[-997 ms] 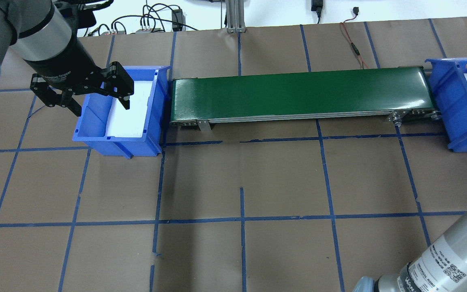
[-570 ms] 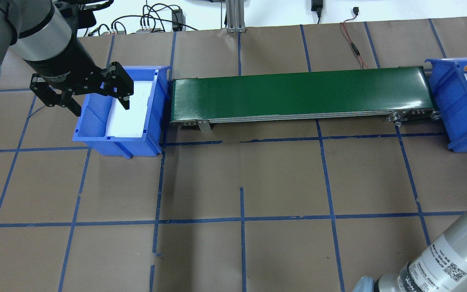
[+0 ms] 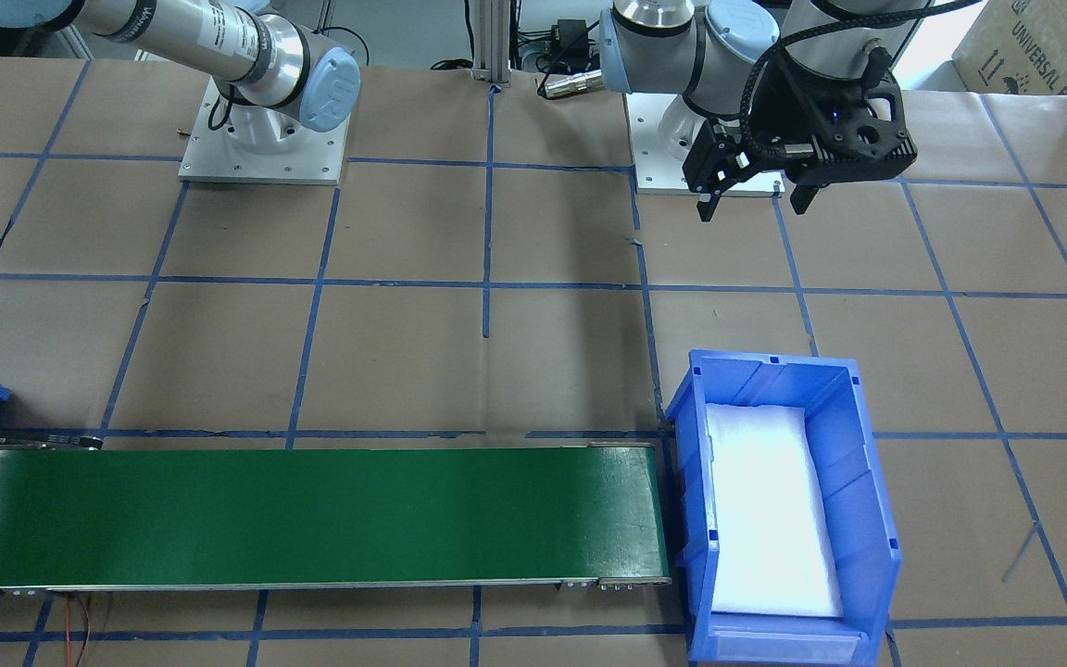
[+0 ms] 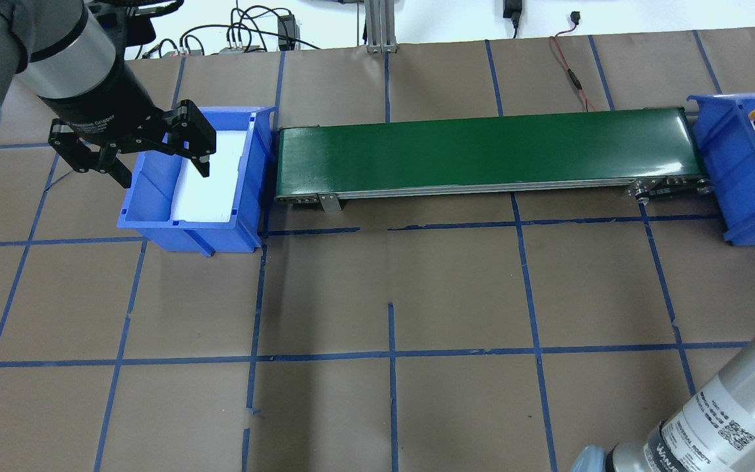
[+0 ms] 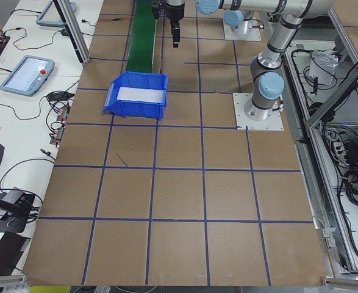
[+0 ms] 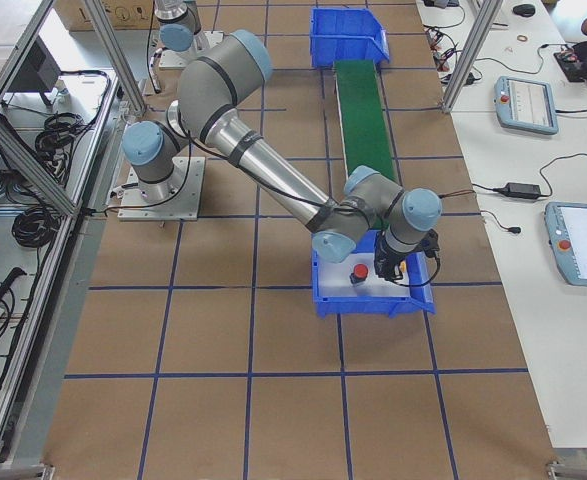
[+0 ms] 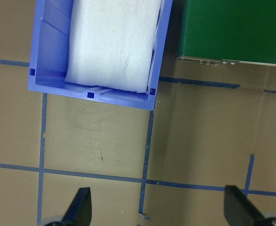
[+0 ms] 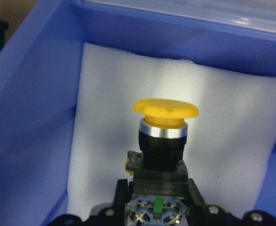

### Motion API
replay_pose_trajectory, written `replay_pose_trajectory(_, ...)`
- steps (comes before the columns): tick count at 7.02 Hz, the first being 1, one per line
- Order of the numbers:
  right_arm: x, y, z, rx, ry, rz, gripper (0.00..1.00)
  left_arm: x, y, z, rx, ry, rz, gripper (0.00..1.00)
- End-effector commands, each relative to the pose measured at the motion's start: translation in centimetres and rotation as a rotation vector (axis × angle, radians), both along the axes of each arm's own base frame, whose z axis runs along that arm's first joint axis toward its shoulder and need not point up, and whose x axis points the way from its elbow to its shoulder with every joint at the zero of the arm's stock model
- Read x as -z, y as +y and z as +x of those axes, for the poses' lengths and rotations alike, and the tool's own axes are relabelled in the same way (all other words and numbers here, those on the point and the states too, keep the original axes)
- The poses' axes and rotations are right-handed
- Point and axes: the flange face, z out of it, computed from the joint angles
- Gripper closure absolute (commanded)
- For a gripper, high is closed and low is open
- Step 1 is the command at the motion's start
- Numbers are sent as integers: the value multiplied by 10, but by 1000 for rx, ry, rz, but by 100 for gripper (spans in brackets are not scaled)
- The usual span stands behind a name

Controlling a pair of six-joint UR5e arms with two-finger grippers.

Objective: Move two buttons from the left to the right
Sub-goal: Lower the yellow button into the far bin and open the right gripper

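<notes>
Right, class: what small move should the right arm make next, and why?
Probably lower a little and open. The right gripper holds the yellow button over the foam in the blue bin, with the red button already inside.

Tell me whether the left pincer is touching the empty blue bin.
Apart. The front-facing view shows the left pincer open over the table, brown paper plainly visible between it and the blue bin.
</notes>
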Motion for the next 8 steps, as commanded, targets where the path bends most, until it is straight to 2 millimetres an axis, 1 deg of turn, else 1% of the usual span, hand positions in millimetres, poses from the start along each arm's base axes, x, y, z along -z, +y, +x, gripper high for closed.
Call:
replay_pose_trajectory(1, 9, 7, -6, 8, -2, 5, 81, 0, 0, 0, 0, 0, 2, 0)
replay_pose_trajectory(2, 11, 8, -6, 10, 2, 1, 80, 0, 0, 0, -1, 2, 1, 0)
replay_pose_trajectory(3, 12, 8, -7, 10, 7, -5, 66, 0, 0, -1, -3, 3, 0, 0)
replay_pose_trajectory(4, 7, 3, -11, 9, 38, -58, 33, 0, 0, -1, -4, 3, 0, 0)
replay_pose_trajectory(5, 7, 3, -11, 7, 38, -68, 13, 0, 0, -1, -4, 3, 0, 0)
replay_pose_trajectory(6, 6, 3, -11, 7, 41, -72, 6, 0, 0, -1, -6, 5, 0, 0)
replay_pose_trajectory(7, 5, 3, -11, 7, 42, -73, 6, 1, 0, -1, -7, 5, 2, 0)
replay_pose_trajectory(8, -6, 3, -11, 9, 50, -86, 6, 1, 0, -1, -4, 5, 2, 0)
